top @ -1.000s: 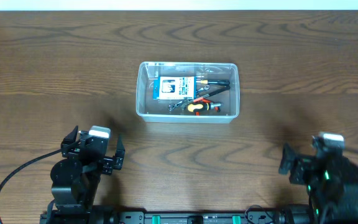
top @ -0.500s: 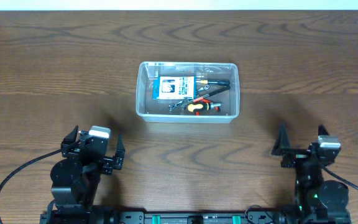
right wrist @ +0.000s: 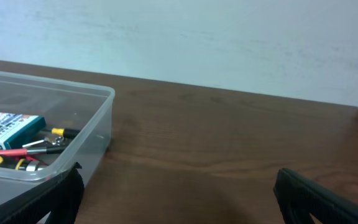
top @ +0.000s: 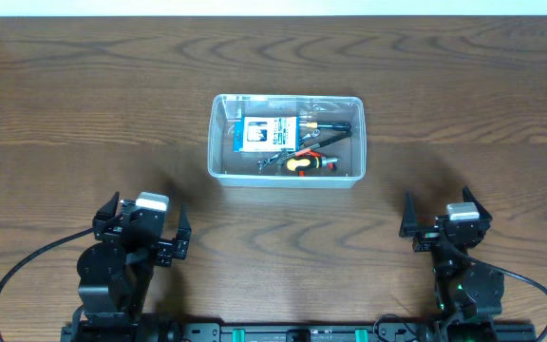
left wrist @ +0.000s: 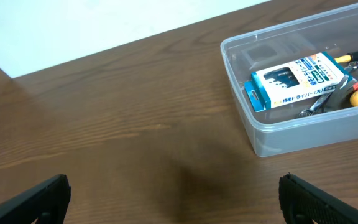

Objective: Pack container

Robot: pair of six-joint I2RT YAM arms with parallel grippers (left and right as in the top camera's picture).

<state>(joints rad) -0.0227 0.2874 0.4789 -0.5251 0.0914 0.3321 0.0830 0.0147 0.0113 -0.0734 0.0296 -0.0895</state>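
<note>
Left pincer (top: 148,211) and right pincer (top: 440,203) stand wide open, empty, at bottom; container (top: 218,133) sits upper centre.

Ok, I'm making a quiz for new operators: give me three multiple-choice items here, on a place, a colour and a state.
1. Where is the small blue-and-white rectangular box?
A. inside the clear rectangular plastic tub
B. beside it
C. under it
2. What colour is the wooden table?
A. white
B. dark brown
C. green
3. How do the left gripper and right gripper stand?
A. both shut
B. one grips the box
C. both open, empty
1 A: the tub's walls surround it. 2 B: brown grain shows everywhere. 3 C: wrist views show both spread wide, nothing between.
</note>
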